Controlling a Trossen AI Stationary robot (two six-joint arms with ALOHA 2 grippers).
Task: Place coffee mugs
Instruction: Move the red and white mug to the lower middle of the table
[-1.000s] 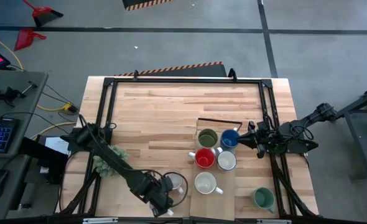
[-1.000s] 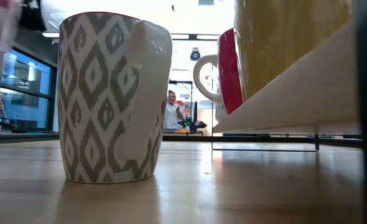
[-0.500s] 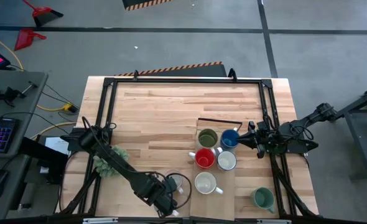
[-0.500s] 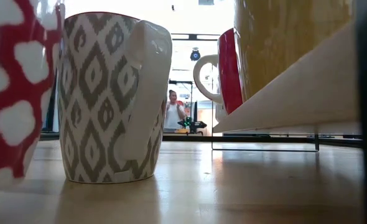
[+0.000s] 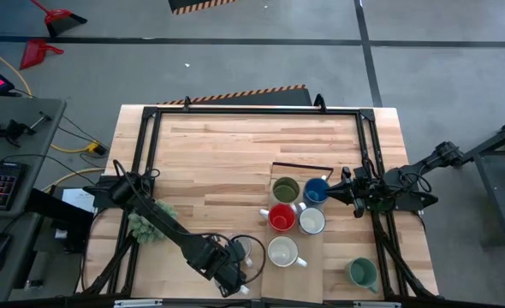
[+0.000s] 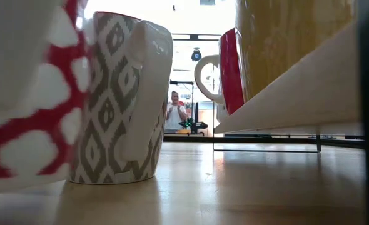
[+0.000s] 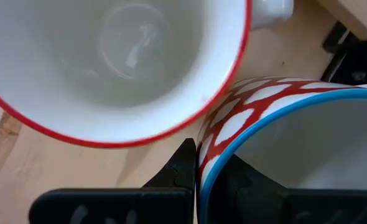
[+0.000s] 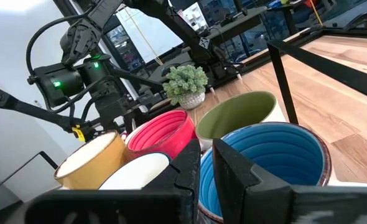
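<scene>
Left gripper [image 5: 229, 275] pinches a red-patterned mug [image 7: 283, 137] at the table's [image 5: 210, 162] front edge, touching a grey-diamond mug [image 6: 119, 100]. Right gripper [image 8: 205, 163] hovers by the blue mug [image 8: 267, 158]'s rim. Eight mugs total.

Grey floor [image 5: 235, 64], black tape lines, bright windows [image 6: 141, 9] behind.
</scene>
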